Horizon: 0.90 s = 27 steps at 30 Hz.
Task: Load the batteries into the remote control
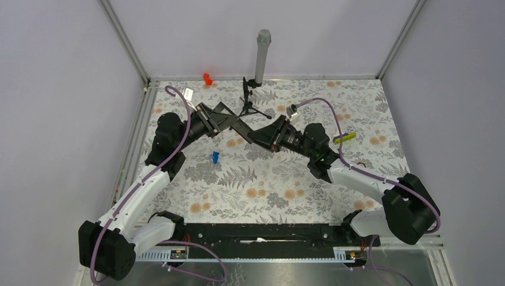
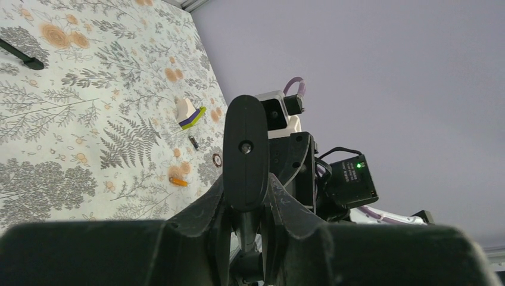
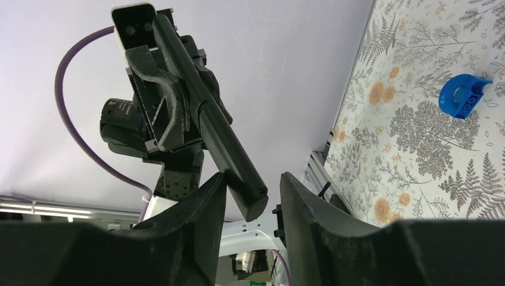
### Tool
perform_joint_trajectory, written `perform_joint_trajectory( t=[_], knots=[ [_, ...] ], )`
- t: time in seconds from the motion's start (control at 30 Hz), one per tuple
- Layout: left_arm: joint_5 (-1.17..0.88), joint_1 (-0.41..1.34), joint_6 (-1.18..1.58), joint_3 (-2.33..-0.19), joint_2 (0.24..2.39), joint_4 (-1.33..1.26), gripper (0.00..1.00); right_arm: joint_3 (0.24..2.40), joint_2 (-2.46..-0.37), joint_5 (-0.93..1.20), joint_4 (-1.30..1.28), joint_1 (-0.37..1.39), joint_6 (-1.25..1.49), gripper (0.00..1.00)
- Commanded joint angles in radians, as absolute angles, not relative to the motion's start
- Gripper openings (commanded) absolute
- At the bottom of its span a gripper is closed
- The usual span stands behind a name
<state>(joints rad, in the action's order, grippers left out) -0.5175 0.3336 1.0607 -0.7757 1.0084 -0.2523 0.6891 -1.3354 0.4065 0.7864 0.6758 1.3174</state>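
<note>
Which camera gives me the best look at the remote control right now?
The right wrist view: the remote control runs lengthwise across it, with most of its black length visible. The left wrist view sees it nearly end-on, foreshortened. The top view shows only a small dark bar among the arms.

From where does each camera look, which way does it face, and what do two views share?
Top external: above, behind the left arm and right arm, facing down on the table; both show.
Left wrist: faces along the left fingers, shut on the remote control, toward the right arm.
Right wrist: faces along the open right fingers toward the left arm.
Shared: both wrist views show the remote control.
</note>
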Motion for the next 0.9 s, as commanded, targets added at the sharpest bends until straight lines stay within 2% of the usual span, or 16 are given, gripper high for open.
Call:
perform_joint_trajectory(
  t=[0.0, 0.27, 0.67, 0.87],
  knots=[
    [-0.502, 0.331, 1.018, -0.812, 0.986, -0.31, 0.0, 0.751, -1.311, 0.397, 0.646, 0.67, 1.272, 0.44],
    [-0.495, 0.331, 0.976, -0.828, 0.994, -0.307, 0.0, 0.802, -1.278, 0.379, 0.479, 0.67, 1.265, 0.36],
    [-0.46, 0.333, 0.922, -0.824, 0.98, -0.294, 0.0, 0.832, -1.309, 0.449, 0.468, 0.67, 1.401, 0.35],
    [-0.448, 0.334, 0.89, -0.821, 0.979, -0.276, 0.0, 0.834, -1.301, 0.456, 0.484, 0.669, 1.424, 0.4]
  ],
)
